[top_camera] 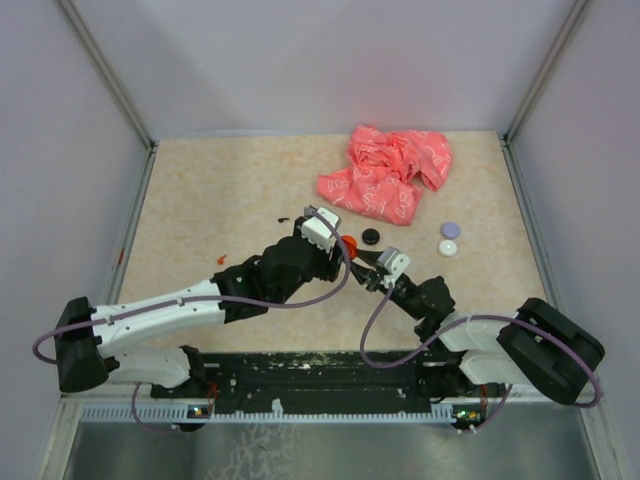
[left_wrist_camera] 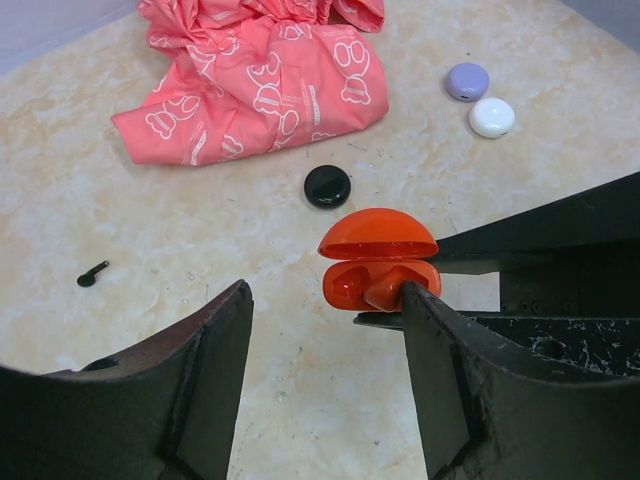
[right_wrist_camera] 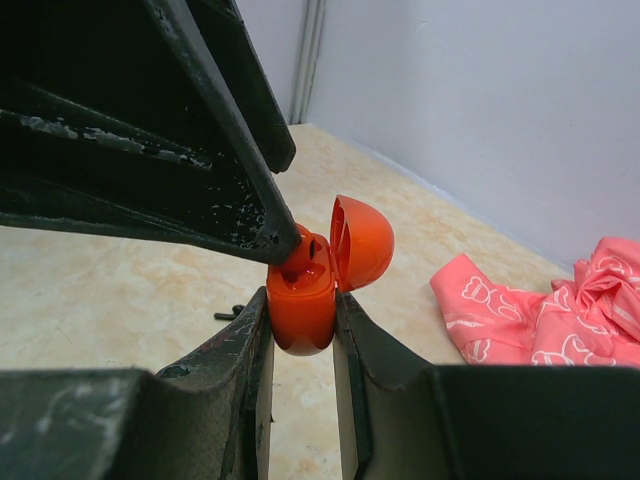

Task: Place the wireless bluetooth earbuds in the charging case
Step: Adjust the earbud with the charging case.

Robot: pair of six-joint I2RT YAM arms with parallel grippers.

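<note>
In your right end effector (right_wrist_camera: pixel 300 318), pinched tight, sits the open charging case (left_wrist_camera: pixel 378 262); your left end effector (left_wrist_camera: pixel 325 300), spread, reaches alongside it.

Near the middle of the tabletop (top_camera: pixel 200 190), the charging case (top_camera: pixel 350 245) sits clamped in the right pincer (right_wrist_camera: pixel 302 310), with the left pincer (left_wrist_camera: pixel 325 295) spread wide just left of it. A lone disc (top_camera: pixel 372 236) lies just behind the case and the cloth (top_camera: pixel 390 175) farther back. To the right, a rear disc (top_camera: pixel 450 229) lies just behind a front disc (top_camera: pixel 447 247), and a loose earbud (top_camera: pixel 285 218) lies back-left.
</note>
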